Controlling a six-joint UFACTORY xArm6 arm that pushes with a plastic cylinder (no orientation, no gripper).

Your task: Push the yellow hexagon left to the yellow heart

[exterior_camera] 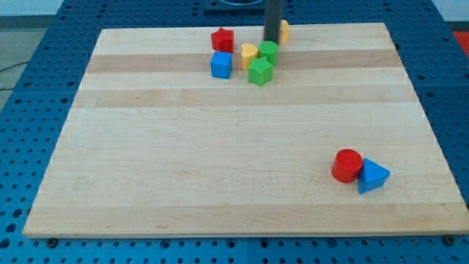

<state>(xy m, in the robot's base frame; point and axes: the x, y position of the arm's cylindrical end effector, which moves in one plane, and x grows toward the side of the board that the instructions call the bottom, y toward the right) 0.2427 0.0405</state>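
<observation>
The yellow hexagon [283, 31] sits near the view's top edge of the board, mostly hidden behind my rod. My tip [271, 42] is just left of the hexagon, touching or almost touching it. The yellow heart [248, 54] lies a little lower and to the left, next to a green cylinder [268, 51] that stands between the heart and my tip.
A green star-shaped block [259, 72] lies below the heart. A blue cube [220, 64] and a red star-shaped block [223, 39] are to the heart's left. A red cylinder [346, 165] and a blue triangle [372, 176] sit at the lower right. The wooden board [220, 161] rests on a blue perforated table.
</observation>
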